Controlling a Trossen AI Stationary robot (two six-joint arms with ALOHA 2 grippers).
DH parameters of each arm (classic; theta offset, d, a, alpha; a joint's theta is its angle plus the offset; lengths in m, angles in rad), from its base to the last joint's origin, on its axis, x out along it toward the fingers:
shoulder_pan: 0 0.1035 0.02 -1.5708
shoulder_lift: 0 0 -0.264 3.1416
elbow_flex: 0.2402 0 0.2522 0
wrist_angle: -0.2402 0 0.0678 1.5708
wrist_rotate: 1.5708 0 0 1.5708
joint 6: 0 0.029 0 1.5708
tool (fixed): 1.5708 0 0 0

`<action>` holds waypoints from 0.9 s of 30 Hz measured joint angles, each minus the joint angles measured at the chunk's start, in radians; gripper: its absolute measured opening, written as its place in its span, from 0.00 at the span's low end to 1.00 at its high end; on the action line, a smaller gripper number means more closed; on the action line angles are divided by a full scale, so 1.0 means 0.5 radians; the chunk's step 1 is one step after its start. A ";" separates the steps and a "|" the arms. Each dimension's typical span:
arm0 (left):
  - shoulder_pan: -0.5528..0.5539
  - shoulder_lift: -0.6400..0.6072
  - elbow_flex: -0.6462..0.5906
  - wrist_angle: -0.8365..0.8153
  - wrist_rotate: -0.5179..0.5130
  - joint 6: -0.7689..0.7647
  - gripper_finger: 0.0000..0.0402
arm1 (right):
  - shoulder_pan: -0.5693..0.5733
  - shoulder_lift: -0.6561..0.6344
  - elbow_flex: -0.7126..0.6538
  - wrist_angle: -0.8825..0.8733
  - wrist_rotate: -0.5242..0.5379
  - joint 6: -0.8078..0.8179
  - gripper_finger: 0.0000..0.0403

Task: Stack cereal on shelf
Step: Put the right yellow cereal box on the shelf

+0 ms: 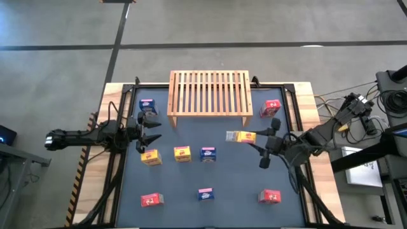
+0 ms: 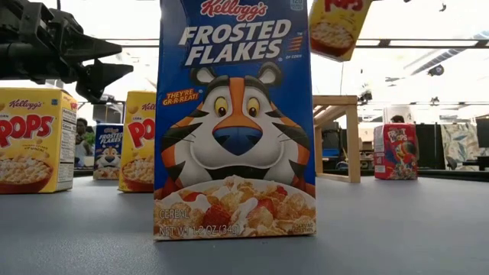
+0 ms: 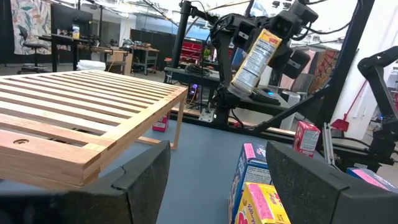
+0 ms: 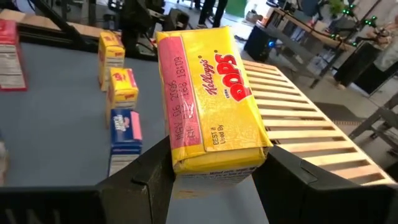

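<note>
right pincer [image 1: 254,141] clamped on yellow cereal box [image 1: 241,136], raised near shelf [image 1: 209,93] right end | left pincer [image 1: 152,126] apart, tabletop [image 1: 191,184] left edge

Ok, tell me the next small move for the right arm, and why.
Probably carry it up over the shelf. The right claw is shut on a yellow cereal box, lifted off the table just in front of the shelf's right end, and the slats look bare. The left claw waits open at the left.
</note>
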 joint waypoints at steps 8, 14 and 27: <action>0.000 0.000 0.000 0.000 0.000 0.000 0.62 | -0.341 -0.003 0.004 0.105 -0.409 -0.261 0.45; 0.000 0.001 0.000 -0.001 0.000 0.000 0.62 | -0.625 -0.049 0.120 0.108 -0.422 -0.531 0.45; 0.000 0.001 0.000 0.000 0.000 0.000 0.62 | -1.434 -0.105 0.237 0.265 -0.989 -0.896 0.45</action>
